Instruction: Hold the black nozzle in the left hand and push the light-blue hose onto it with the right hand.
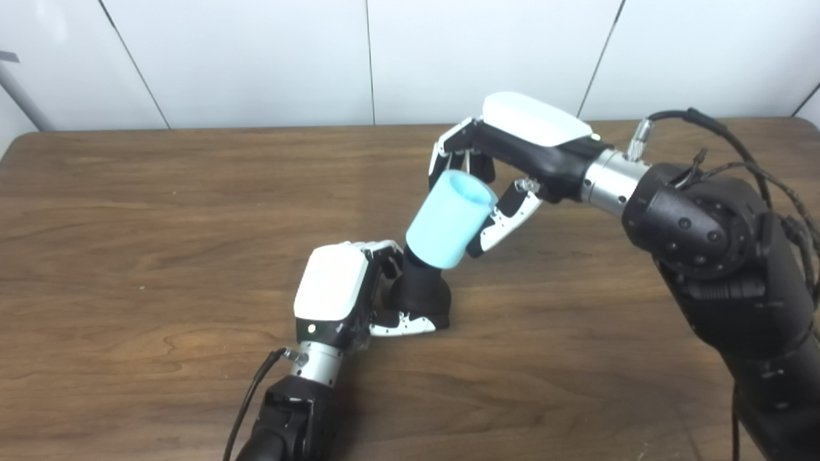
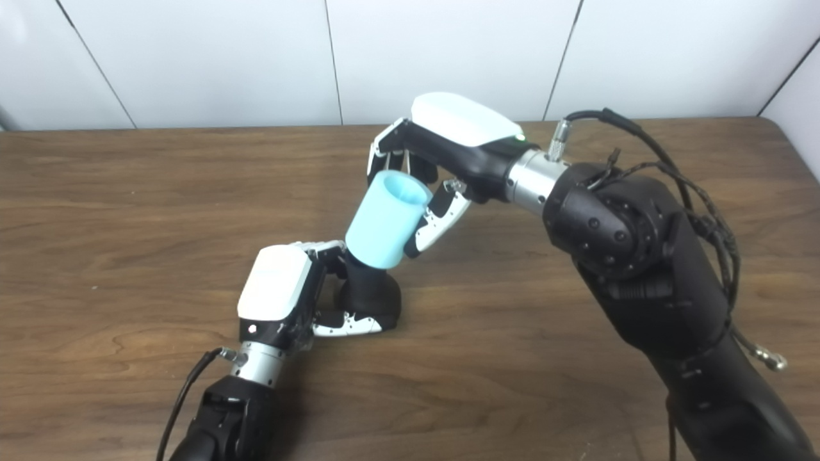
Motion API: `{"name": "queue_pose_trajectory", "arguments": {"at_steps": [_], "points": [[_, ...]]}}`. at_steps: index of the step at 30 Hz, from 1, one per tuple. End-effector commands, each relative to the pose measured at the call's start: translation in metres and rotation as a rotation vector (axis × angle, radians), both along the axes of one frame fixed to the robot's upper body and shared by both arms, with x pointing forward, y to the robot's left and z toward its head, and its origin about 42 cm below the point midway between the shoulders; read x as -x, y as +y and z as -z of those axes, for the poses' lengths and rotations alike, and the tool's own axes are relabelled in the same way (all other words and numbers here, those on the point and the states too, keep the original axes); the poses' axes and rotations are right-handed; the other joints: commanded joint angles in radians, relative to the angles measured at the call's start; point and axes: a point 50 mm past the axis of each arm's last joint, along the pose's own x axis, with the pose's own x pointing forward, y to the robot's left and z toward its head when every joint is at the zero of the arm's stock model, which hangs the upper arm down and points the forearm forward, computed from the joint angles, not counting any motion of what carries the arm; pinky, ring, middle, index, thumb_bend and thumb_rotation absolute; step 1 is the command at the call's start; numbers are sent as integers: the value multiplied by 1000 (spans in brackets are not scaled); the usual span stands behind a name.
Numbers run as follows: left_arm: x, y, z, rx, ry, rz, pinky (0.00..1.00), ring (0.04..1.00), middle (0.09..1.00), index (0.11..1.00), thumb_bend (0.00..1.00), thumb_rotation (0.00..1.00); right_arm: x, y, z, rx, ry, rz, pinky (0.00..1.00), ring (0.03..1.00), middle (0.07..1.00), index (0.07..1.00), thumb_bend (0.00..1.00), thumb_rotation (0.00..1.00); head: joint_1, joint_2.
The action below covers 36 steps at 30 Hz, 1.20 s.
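A black nozzle (image 1: 421, 291) stands near the middle of the table, tilted to the right, with my left hand (image 1: 343, 291) shut around its base. A short light-blue hose (image 1: 450, 219) sits over the nozzle's upper end, its open mouth facing up and to the right. My right hand (image 1: 506, 160) reaches in from the right. Its fingers curl behind the hose's top rim and its thumb (image 2: 435, 221) lies against the hose's right side. How far the hose sits down on the nozzle is hidden inside it.
The brown wooden table (image 1: 160, 211) stretches wide on the left and front. A white panelled wall (image 1: 256, 57) runs behind its far edge. My bulky right forearm (image 1: 724, 256) with loose cables crosses the right side of the table.
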Motion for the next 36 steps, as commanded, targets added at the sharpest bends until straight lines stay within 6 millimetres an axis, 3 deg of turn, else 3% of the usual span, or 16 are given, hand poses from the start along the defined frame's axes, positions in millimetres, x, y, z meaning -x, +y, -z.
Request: {"name": "queue_pose_trajectory", "arguments": {"at_steps": [1, 17, 36], "points": [[4, 2, 13, -41, 71, -3, 605, 534, 491, 482, 526, 0, 1, -3, -17, 8, -87, -5, 395, 398, 516, 494, 517, 0, 0, 4], [7, 0, 11, -43, 64, 4, 562, 505, 476, 489, 526, 0, 3, -11, -11, 28, -82, -2, 397, 396, 514, 497, 517, 0, -5, 21], [7, -4, 11, -36, 64, -2, 590, 531, 495, 480, 525, 0, 4, -3, -9, -31, -105, -5, 382, 391, 516, 495, 517, 0, 4, 20]]}}
